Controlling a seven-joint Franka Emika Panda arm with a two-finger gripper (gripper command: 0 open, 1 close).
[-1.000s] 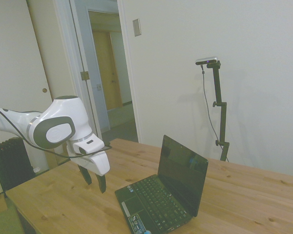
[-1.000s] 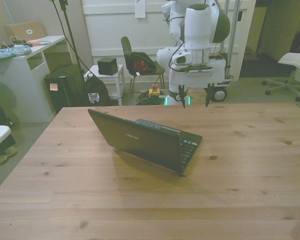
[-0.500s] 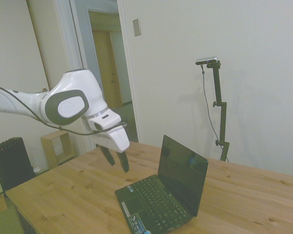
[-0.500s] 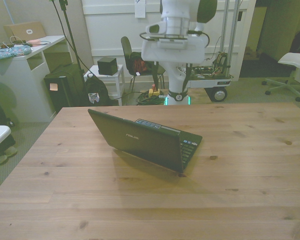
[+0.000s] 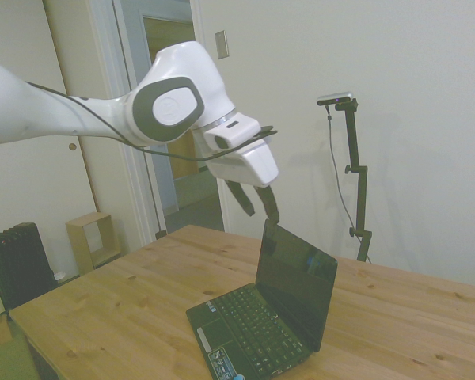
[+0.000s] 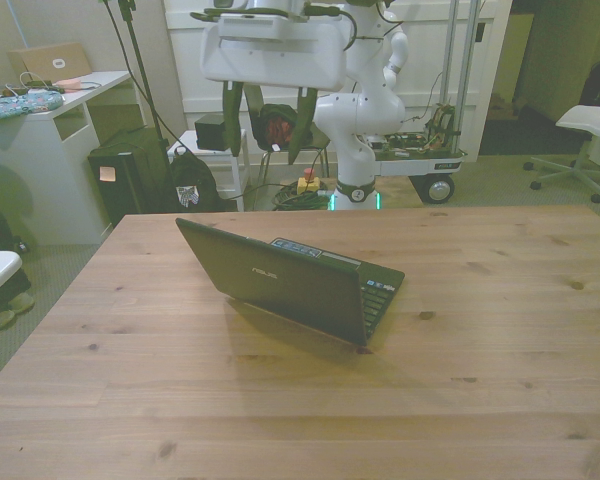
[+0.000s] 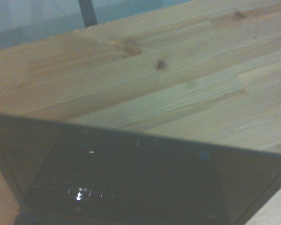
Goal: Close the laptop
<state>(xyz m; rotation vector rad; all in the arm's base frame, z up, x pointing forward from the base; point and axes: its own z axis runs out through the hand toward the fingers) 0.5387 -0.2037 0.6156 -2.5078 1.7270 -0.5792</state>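
Observation:
The laptop (image 5: 263, 321) stands open on the wooden table (image 5: 119, 305), its dark screen upright and its black keyboard facing the arm. The front view shows its plain dark lid (image 6: 280, 280), with the keyboard edge peeking out at the front view's right. My gripper (image 5: 262, 215) hangs open in the air just above the screen's top edge, fingers pointing down and holding nothing. From the front it (image 6: 264, 152) is well above the lid. The wrist view looks down on the glossy screen (image 7: 131, 183) and the table behind it.
Bare wood (image 6: 460, 380) stretches around the laptop on all sides. Beyond the table stand a chair with a bag (image 6: 280, 125), a white desk (image 6: 50, 150) at the front view's left and an office chair (image 6: 585, 130) at its right.
The arm has swung up from low beside the laptop's front to above the screen's top edge. The laptop has not moved and the fingers stay open.

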